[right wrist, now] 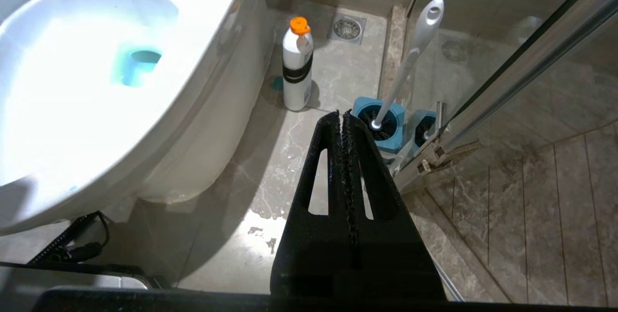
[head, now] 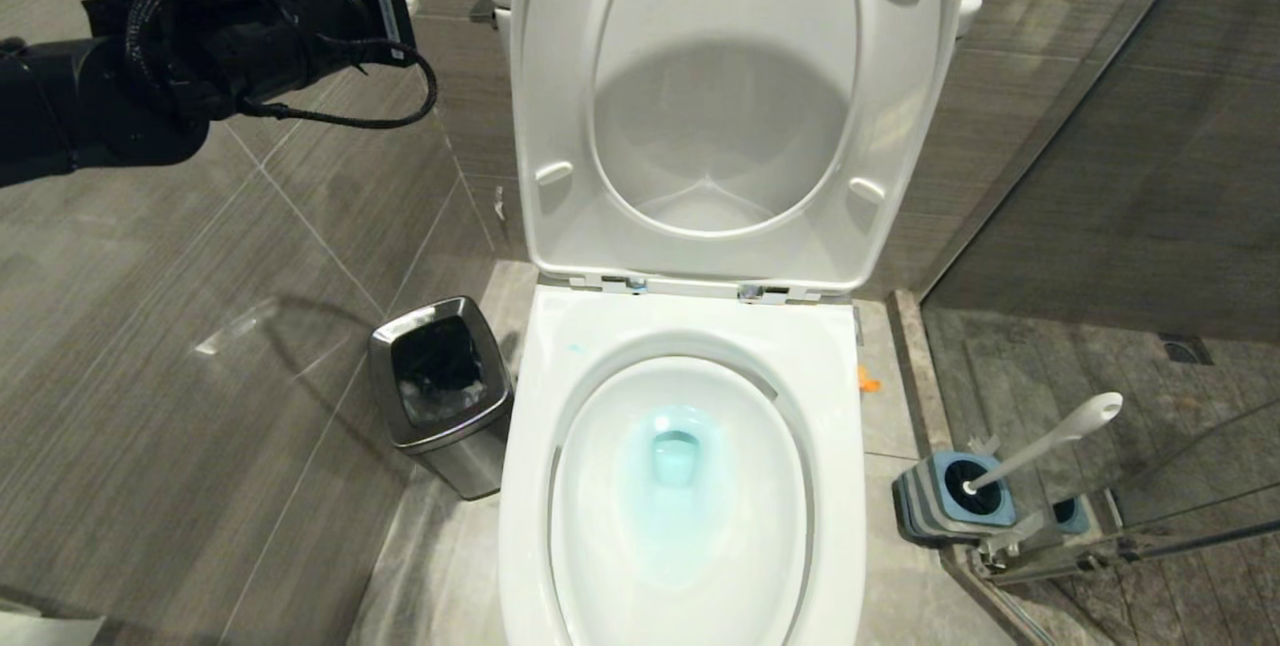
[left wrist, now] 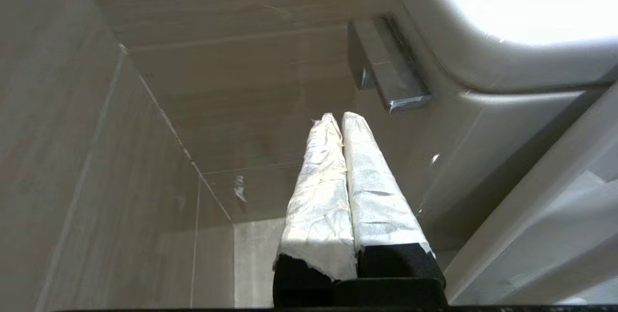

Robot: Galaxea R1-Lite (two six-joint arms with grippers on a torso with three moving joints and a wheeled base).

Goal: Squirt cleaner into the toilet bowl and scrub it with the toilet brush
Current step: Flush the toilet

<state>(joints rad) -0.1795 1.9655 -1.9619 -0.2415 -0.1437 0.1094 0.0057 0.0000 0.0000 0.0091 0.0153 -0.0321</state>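
The white toilet bowl stands in the middle with its seat and lid raised; it also shows in the right wrist view. Turquoise cleaner tints the water, and a small teal spot lies on the rim. The toilet brush leans in its blue holder on the floor to the right, its white handle free. My left gripper is shut and empty, its taped fingers close below the chrome flush lever. My right gripper is shut and empty, high over the floor short of the holder.
A small steel bin stands left of the bowl. A white bottle with an orange cap stands on the floor between the bowl and the brush holder. A glass shower door with a metal hinge runs just right of the holder.
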